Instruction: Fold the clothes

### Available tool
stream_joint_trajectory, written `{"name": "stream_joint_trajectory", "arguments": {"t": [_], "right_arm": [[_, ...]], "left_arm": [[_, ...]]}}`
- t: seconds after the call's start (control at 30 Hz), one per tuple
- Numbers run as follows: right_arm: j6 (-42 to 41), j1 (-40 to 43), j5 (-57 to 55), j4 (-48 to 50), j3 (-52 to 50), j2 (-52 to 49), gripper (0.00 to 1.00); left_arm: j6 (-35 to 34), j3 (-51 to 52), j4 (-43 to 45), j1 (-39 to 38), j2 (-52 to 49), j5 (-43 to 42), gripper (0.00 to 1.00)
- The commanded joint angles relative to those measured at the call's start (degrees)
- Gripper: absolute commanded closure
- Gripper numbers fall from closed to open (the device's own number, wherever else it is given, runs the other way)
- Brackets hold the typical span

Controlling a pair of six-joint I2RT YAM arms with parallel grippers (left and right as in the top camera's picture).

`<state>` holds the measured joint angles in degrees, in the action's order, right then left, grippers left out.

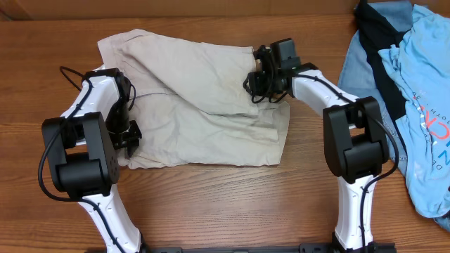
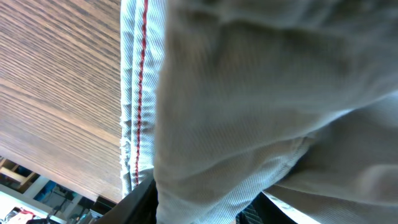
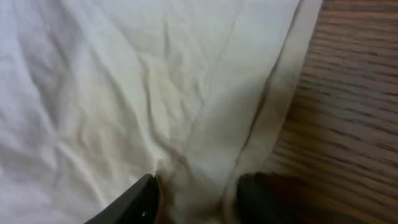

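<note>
The light beige shorts (image 1: pixel 204 119) lie spread on the wooden table, with an upper layer lying slantwise across the lower one. My left gripper (image 1: pixel 131 139) is at their lower left corner. In the left wrist view its jaws (image 2: pixel 196 211) are part open around a thick fold of the shorts (image 2: pixel 261 93), and a hem with red stitching (image 2: pixel 142 93) shows beside it. My right gripper (image 1: pixel 261 88) is at the shorts' right edge. In the right wrist view its fingers (image 3: pixel 199 202) are closing on bunched fabric of the shorts (image 3: pixel 124 81) next to the hem.
A pile of blue and dark clothes (image 1: pixel 415 91) lies at the table's right edge. A thin black cable (image 1: pixel 151 95) runs from the left arm over the shorts. Bare wood (image 1: pixel 232 204) lies in front of the shorts, between the arm bases.
</note>
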<state>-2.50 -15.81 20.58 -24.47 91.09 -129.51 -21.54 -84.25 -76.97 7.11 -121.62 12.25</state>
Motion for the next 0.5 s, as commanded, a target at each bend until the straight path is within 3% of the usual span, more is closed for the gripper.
{"name": "stream_joint_trajectory", "arguments": {"t": [0.0, 0.1, 0.2, 0.47], "right_arm": [[-0.48, -2.84, 0.02, 0.39, -0.35, -2.62, 0.62], [-0.79, -3.26, -1.70, 1.44, -0.35, -2.62, 0.81], [-3.93, -3.21, -7.61, 2.80, -0.17, -2.62, 0.94], [-6.95, 0.42, -23.26, 4.26, 6.32, -2.62, 0.96]], "left_arm": [[-1.18, 0.52, 0.44, -0.39, -0.07, -0.28, 0.60], [-1.16, 0.52, 0.46, -0.39, -0.07, -0.28, 0.60], [-1.16, 0.52, 0.46, -0.39, -0.07, -0.28, 0.60], [-1.18, 0.52, 0.48, -0.39, -0.07, -0.26, 0.60]]}}
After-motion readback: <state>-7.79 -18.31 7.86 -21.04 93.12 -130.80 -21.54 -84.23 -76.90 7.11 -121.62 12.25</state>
